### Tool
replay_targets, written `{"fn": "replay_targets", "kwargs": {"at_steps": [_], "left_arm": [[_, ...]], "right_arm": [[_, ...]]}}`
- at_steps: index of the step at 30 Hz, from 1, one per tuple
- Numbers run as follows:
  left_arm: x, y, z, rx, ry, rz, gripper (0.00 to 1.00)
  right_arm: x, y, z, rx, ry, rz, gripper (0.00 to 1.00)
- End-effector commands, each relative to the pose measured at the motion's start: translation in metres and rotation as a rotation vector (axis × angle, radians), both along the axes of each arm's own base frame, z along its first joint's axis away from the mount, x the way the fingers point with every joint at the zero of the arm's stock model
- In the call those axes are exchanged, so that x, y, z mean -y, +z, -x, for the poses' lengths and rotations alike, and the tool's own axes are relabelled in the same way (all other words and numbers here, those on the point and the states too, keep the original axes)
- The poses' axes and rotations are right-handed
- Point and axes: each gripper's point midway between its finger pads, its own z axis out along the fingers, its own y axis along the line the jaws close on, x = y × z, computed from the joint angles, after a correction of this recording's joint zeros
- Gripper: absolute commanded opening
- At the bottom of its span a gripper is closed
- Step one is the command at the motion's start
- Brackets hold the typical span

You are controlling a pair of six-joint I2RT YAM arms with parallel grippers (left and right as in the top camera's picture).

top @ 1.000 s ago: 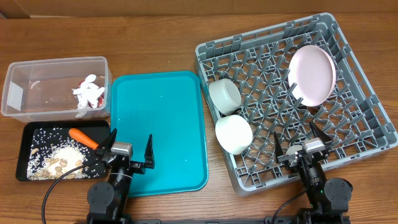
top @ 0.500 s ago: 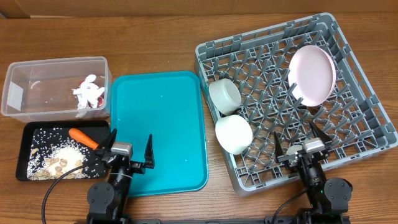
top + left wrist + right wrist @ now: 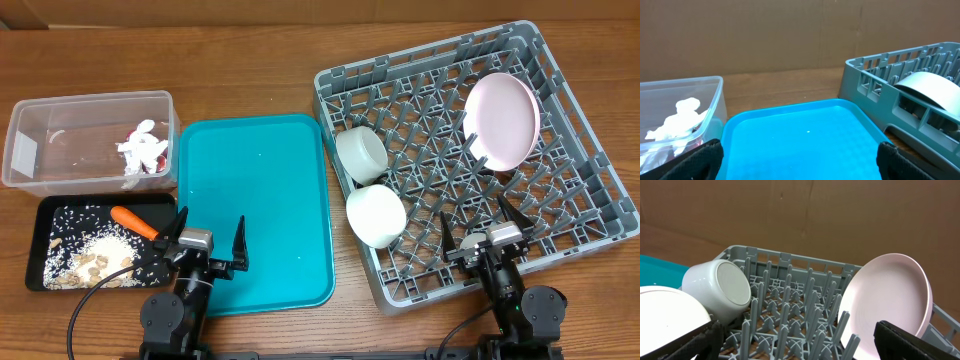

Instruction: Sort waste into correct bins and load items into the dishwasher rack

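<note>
Standing on edge, the plate (image 3: 502,120) is seated in the rack (image 3: 324,100), far right; left tool (image 3: 211,223) and right tool (image 3: 478,216) are spread.

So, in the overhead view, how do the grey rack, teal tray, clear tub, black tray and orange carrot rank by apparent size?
Largest to smallest:
1. grey plastic lattice dishwasher rack
2. flat teal serving tray
3. clear plastic rectangular tub and black rectangular tray: similar footprint, too close to rank
4. small orange carrot
</note>
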Motion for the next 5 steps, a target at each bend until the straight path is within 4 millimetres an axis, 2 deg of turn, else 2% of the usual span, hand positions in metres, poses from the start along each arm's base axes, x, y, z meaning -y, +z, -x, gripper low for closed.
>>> {"fn": "replay_targets", "kwargs": {"at_steps": [1,5], "left_arm": [[-0.0003,0.0002,0.0003,0.004,-0.002,0.016,1.00],[-0.0003,0.0001,0.0003,0.003,-0.002,0.016,1.00]], "right_arm": [[-0.0001,-0.0010,0.0000,0.008,-0.002,0.000,1.00],[-0.0001,-0.0010,0.0000,0.008,-0.002,0.000,1.00]]}}
